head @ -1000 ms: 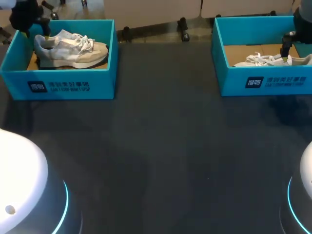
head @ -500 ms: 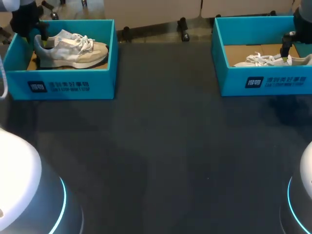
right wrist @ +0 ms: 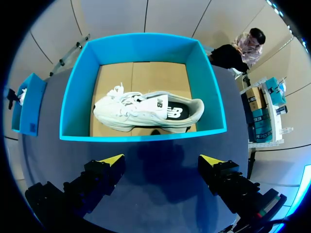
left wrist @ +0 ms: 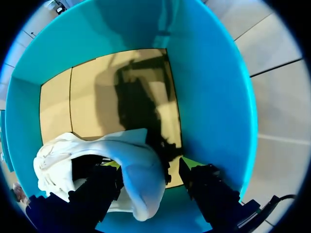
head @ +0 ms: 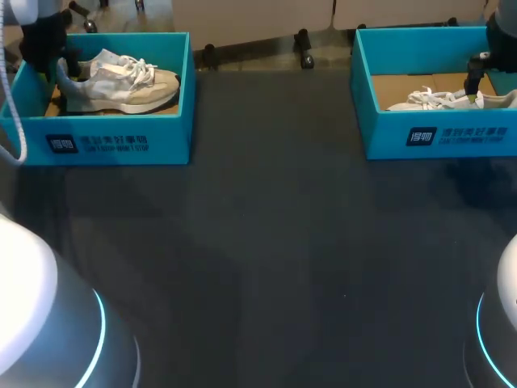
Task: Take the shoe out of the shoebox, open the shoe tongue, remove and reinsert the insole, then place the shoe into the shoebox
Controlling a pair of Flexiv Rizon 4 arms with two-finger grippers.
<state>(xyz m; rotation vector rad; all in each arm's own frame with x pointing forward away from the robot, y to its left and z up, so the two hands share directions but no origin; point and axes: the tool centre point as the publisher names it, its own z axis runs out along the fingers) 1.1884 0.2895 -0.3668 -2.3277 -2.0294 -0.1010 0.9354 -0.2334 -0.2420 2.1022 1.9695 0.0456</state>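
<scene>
A grey and beige shoe [head: 121,85] lies in the left teal shoebox [head: 113,141], toe to the right. My left gripper [head: 60,69] is down at its heel. In the left wrist view the shoe [left wrist: 131,150] has its heel between the fingers, one finger [left wrist: 99,187] at the collar opening and the other behind the heel. My left gripper [left wrist: 150,167] is closing on it, close to the shoebox [left wrist: 214,97] wall. My right gripper [right wrist: 161,159] hangs open above the near wall of the right shoebox [right wrist: 146,48], over a white shoe [right wrist: 146,111].
The right shoebox [head: 436,137] with the white shoe [head: 436,99] stands at the back right, my right gripper [head: 472,93] over it. Bare dark table [head: 266,259] spreads between and in front of the two boxes. Both boxes have cardboard floors.
My left gripper's fingers have begun to close around the heel, and the shoe has shifted slightly to the right. The left arm has shifted a little. The right arm has kept still.
</scene>
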